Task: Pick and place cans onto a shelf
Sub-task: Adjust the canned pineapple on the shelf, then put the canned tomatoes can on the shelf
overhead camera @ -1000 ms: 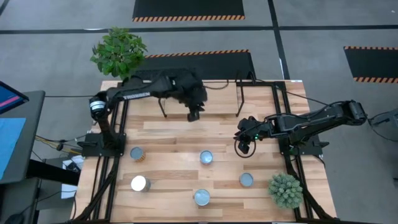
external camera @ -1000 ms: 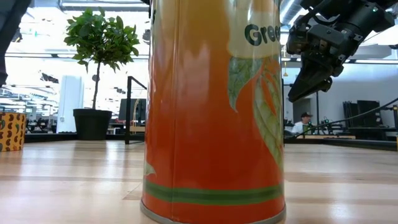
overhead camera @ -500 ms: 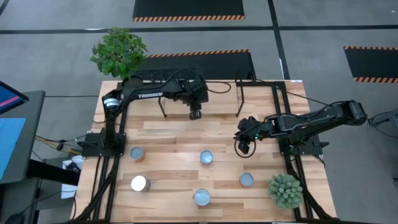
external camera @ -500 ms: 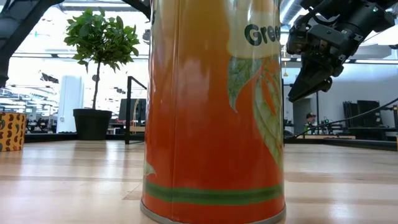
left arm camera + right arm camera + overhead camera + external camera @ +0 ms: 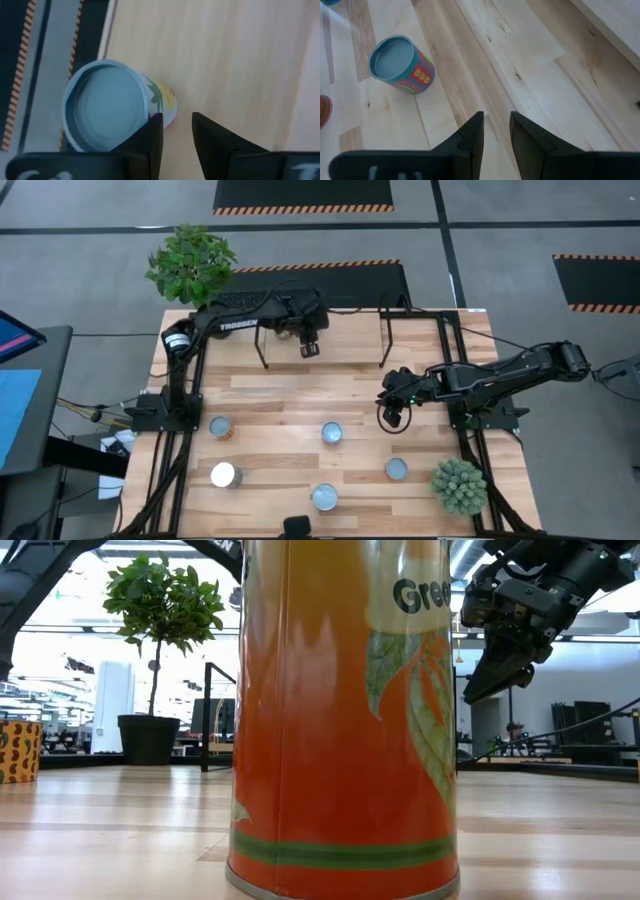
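Moved: the left claw (image 5: 310, 349) has drawn back toward the far edge, over the shelf (image 5: 325, 338); the right arm has stayed put.
Left claw: fingers a narrow gap apart, pinching nothing; its wrist view shows one can (image 5: 112, 110) just beside them on the shelf board.
Right claw (image 5: 392, 413): raised over the bench (image 5: 270, 395) right of centre, fingers slightly apart, empty.
Cans on bench: five in the high view, near half.
Low view: an orange can (image 5: 345, 715) filling the middle of the frame.
Plants: two.
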